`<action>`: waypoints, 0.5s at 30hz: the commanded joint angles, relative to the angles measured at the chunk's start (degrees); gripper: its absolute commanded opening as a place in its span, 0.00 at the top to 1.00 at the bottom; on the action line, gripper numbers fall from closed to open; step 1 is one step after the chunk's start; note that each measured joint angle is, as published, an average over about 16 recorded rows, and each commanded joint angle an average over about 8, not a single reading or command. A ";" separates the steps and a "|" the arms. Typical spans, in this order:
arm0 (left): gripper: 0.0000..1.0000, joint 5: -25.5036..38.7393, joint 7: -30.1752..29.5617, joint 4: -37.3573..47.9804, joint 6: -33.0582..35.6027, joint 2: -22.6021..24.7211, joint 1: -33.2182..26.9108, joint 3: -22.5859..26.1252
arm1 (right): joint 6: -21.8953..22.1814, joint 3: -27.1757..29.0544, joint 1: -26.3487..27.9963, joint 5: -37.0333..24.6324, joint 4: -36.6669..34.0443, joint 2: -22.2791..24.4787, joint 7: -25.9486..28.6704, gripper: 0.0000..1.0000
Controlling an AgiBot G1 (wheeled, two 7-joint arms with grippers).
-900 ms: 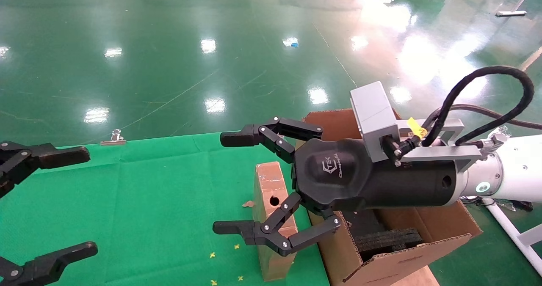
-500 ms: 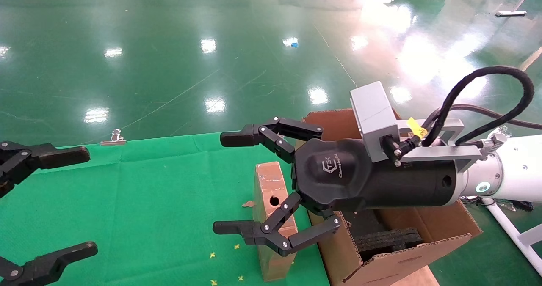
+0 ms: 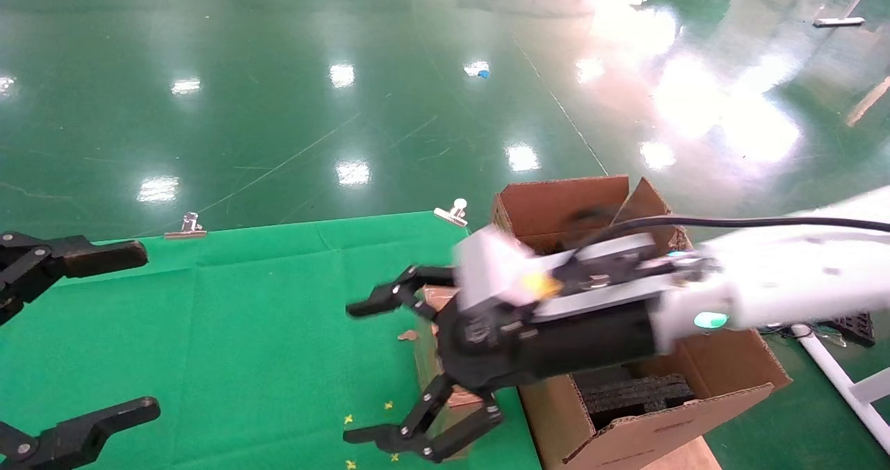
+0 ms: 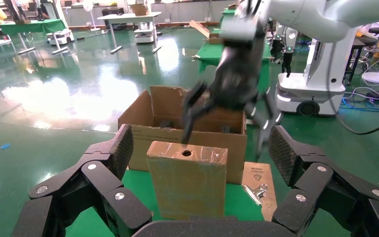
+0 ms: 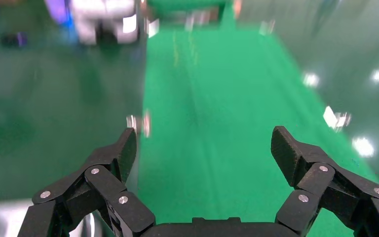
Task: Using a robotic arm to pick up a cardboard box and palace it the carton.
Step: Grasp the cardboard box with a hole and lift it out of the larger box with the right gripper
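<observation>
The cardboard box (image 3: 423,350), a slim taped brown slab, stands upright on the green cloth just left of the carton (image 3: 723,379). My right arm, the white-tubed robotic arm (image 3: 779,282), reaches across the carton. Its gripper (image 3: 360,373) is open, blurred by motion, with both fingers reaching past the box's top. The right wrist view shows that open gripper (image 5: 205,148) over bare cloth only. My left gripper (image 3: 125,334) is open and parked at the left edge. In its wrist view (image 4: 202,148) it faces the box (image 4: 187,185), the carton (image 4: 138,143) and the right gripper (image 4: 222,143).
Black foam blocks (image 3: 640,393) lie inside the carton. Binder clips (image 3: 184,228) (image 3: 452,213) hold the green cloth (image 3: 264,331) at its far edge. A small board with a clip (image 4: 256,182) lies beside the carton. Shiny green floor surrounds the table.
My right arm has swung down and toward me. Its open gripper dropped lower over the box. The box, the carton and the left gripper have not moved.
</observation>
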 commanded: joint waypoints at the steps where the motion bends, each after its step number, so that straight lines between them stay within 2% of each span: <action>1: 0.00 -0.01 0.01 0.00 0.00 0.00 0.00 0.01 | 0.03 -2.54 2.71 -5.15 0.54 -1.27 2.00 0.00; 8: 0.00 -0.03 0.02 0.01 -0.01 -0.01 -0.01 0.04 | -2.88 -14.43 13.66 -22.64 0.37 -9.57 9.49 0.00; 15: 0.00 -0.05 0.04 0.01 -0.03 -0.03 -0.02 0.07 | -3.63 -23.17 23.76 -32.05 0.04 -14.66 16.64 0.00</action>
